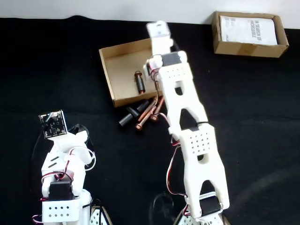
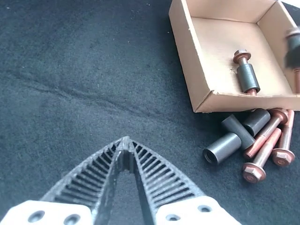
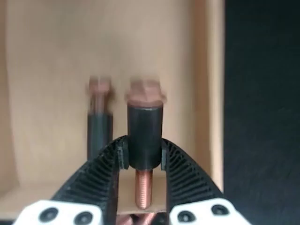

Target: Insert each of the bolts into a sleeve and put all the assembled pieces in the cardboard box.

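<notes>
Jaws of the right gripper [image 3: 144, 157] clench a sleeved bolt [image 3: 144, 133] over the cardboard box [image 1: 123, 65], upper centre of the high view; left gripper [image 2: 125, 143] closed, empty, lower left; loose bolts [image 1: 146, 116] and sleeves [image 1: 126, 120] just below the box

Black cloth tabletop [image 1: 51, 65], faintly creased, pale wall strip [image 1: 108, 8] along the far edge — even, soft light throughout

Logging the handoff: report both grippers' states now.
Left gripper: closed, empty.
Right gripper: closed on a sleeved bolt over the cardboard box.
</notes>
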Action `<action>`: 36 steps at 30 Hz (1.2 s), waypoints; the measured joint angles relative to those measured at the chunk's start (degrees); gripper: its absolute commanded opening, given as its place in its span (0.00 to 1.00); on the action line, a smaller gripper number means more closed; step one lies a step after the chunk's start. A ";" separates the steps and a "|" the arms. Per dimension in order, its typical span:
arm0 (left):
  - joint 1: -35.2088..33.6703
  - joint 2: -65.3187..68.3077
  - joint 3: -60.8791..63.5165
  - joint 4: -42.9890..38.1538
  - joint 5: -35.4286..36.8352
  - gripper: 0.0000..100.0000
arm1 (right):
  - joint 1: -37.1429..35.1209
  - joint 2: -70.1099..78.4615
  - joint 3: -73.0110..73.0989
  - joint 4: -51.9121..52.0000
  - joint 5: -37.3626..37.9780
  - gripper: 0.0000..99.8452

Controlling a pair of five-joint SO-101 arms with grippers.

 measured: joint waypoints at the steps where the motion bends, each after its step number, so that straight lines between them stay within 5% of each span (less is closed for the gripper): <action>1: 0.00 0.00 0.00 0.00 0.00 0.01 | 0.00 0.26 0.00 0.53 1.05 0.01; 5: 0.00 0.00 0.00 0.00 0.00 0.01 | -0.70 0.35 0.00 1.67 6.07 0.04; 12: 0.00 0.00 0.00 0.00 0.00 0.01 | -3.25 0.09 -9.85 10.37 15.30 0.27; 25: 0.00 0.00 0.00 0.00 0.00 0.01 | -5.63 0.09 -34.29 23.12 22.86 0.27; 31: 0.00 0.00 0.00 0.00 0.00 0.01 | -8.35 -4.75 -32.18 23.82 22.86 0.27; 36: 0.00 0.00 0.00 0.09 0.00 0.01 | -13.63 -16.70 -12.75 23.82 23.21 0.27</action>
